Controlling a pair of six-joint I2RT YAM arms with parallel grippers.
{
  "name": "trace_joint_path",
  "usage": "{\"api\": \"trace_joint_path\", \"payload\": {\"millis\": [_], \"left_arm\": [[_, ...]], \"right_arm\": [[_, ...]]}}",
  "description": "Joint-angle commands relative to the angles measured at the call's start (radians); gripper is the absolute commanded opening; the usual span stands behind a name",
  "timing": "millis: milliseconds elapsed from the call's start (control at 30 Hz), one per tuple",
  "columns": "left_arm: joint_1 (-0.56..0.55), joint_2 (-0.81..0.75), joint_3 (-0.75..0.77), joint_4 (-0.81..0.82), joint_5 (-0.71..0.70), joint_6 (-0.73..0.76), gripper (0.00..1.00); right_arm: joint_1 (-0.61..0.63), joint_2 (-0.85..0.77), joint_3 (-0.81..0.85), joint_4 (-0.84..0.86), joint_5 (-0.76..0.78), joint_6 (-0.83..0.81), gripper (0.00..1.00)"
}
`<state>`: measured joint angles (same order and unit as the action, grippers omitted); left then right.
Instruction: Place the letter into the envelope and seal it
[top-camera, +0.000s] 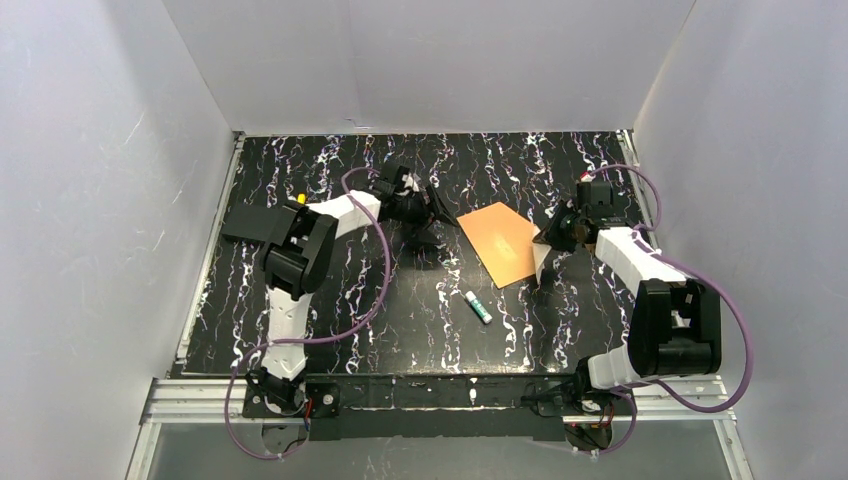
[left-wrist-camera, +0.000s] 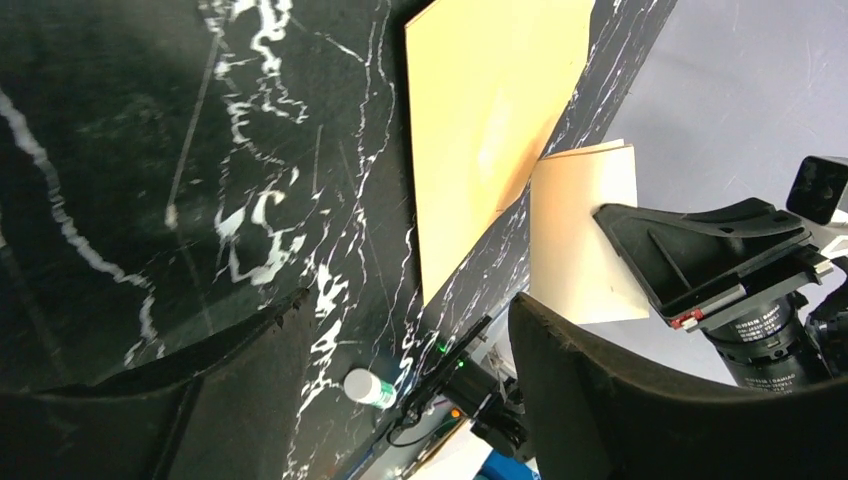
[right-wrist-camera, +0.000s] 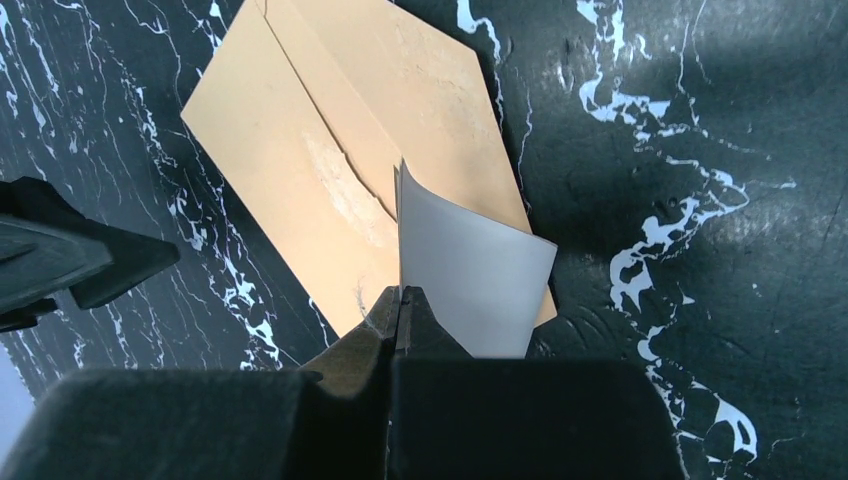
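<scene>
White and green, the glue stick (top-camera: 477, 306) lies closest to the near edge of the desk, untouched. Further back, toward the right edge, my right gripper (right-wrist-camera: 402, 296) is pinching the letter (right-wrist-camera: 470, 275). It is folded, stands up on its edge and shows its pale back, right beside the envelope (top-camera: 498, 243). That lies flat in the middle, orange-brown, its pointy flap open, I think. So I am on the putting-in step. Next I must slide the letter into the opening, slowly. My left gripper (top-camera: 428, 215), by the envelope's left side, is spread wide and holds nothing
</scene>
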<state>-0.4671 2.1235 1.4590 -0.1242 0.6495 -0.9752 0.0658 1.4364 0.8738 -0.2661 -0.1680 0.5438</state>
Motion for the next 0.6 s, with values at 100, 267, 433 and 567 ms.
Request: {"api": "trace_joint_path", "payload": {"millis": [100, 267, 433, 567], "left_arm": [[-0.063, 0.041, -0.018, 0.163, -0.137, -0.069, 0.68], [-0.112, 0.063, -0.033, 0.176, -0.271, -0.117, 0.61], [-0.143, 0.132, 0.002, 0.195, -0.305, -0.189, 0.57], [-0.149, 0.185, 0.032, 0.205, -0.300, -0.252, 0.49]], "right_arm": [[0.002, -0.037, -0.053, 0.043, -0.033, 0.035, 0.01], [0.002, -0.050, -0.082, 0.053, -0.037, 0.047, 0.01], [0.002, -0.056, -0.096, 0.058, -0.046, 0.035, 0.01], [0.002, -0.059, -0.095, 0.054, -0.065, 0.019, 0.01]]}}
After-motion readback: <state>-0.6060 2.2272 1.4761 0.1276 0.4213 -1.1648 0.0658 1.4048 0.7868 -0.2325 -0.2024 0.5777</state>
